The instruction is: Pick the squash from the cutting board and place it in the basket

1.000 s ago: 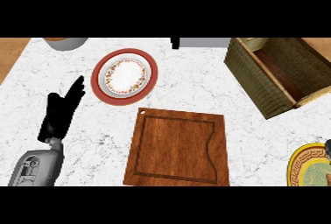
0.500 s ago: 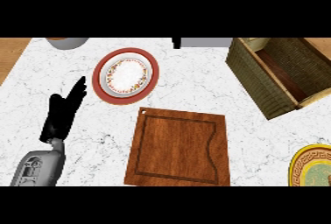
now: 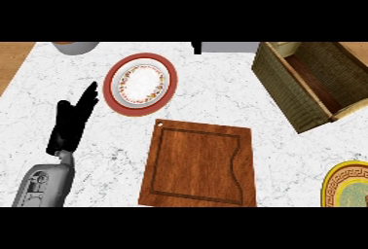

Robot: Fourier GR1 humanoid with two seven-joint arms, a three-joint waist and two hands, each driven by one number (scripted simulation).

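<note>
Near the counter's left edge, the left hand (image 3: 70, 122) rests with fingers straight and nothing in it, as it did a moment ago; the right hand is out of view. The view has hardly shifted, and the woven rectangular basket (image 3: 291, 92) still sits at the upper right. No squash shows on the brown wooden cutting board (image 3: 197, 165), smooth and grooved, nor elsewhere on the white marbled counter (image 3: 215, 73), so its whereabouts cannot be told.
</note>
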